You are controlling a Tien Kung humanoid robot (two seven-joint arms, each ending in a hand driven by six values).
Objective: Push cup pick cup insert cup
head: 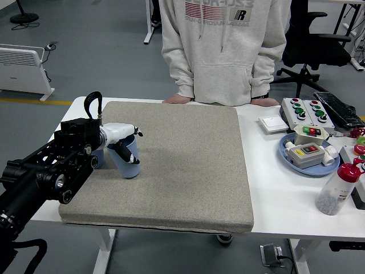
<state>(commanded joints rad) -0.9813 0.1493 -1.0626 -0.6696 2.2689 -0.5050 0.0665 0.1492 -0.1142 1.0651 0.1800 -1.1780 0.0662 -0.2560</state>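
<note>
the left hand point(122, 141) is white with black fingertips on a black arm, and it wraps a light blue cup point(126, 161). the mat point(182, 160) is speckled beige-grey on a white bench point(285, 188). at the right, a blue plate point(308, 162) carries grey boxes, and a clear bottle point(335, 188) has a red cap.

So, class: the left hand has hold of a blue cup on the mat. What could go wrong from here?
1. The left hand grips the blue cup near its rim, and the cup looks tilted, so it might slip or tip.
2. A second blue cup sits close behind the wrist, mostly hidden; the arm could knock it.
3. Both are near the beige mat's left edge, so a knocked cup might fall off.
</note>
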